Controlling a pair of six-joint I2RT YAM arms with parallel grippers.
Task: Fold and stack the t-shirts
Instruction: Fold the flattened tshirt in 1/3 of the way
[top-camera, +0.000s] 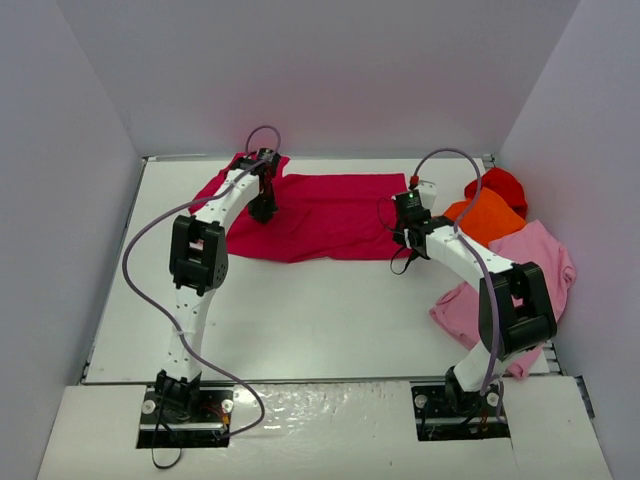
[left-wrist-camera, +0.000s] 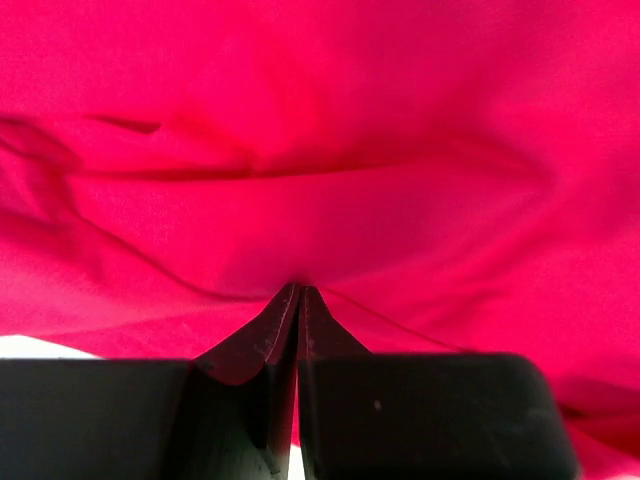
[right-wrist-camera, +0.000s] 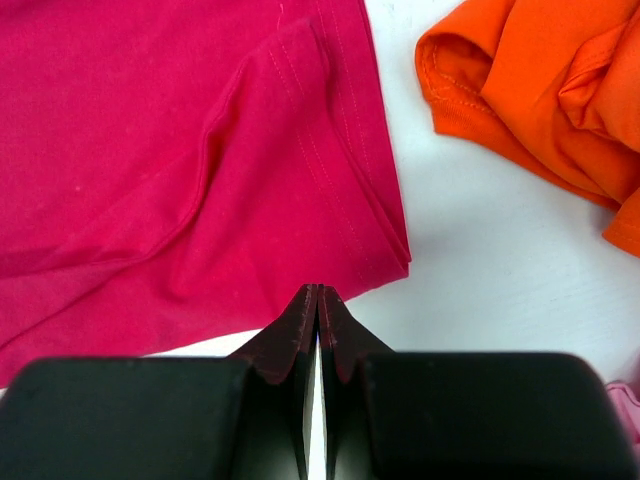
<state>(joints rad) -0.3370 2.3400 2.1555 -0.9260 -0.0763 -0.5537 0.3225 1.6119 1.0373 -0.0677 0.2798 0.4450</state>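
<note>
The crimson-magenta t-shirt (top-camera: 320, 215) lies spread at the back middle of the table. My left gripper (top-camera: 263, 212) is down on its left part. In the left wrist view the cloth (left-wrist-camera: 320, 150) fills the frame, and my left gripper (left-wrist-camera: 300, 288) is shut on it with creases running out from the tips. My right gripper (top-camera: 408, 238) is at the shirt's near right corner. In the right wrist view it (right-wrist-camera: 318, 290) is shut above the shirt's (right-wrist-camera: 150, 150) near hem. The orange (top-camera: 487, 218), red (top-camera: 500, 185) and light pink (top-camera: 535, 265) shirts lie crumpled at the right.
White walls close the table on the left, back and right. The orange shirt (right-wrist-camera: 540, 90) lies just right of the crimson shirt's corner, with a strip of bare table between them. The pink shirt (right-wrist-camera: 628, 400) shows at the frame's edge.
</note>
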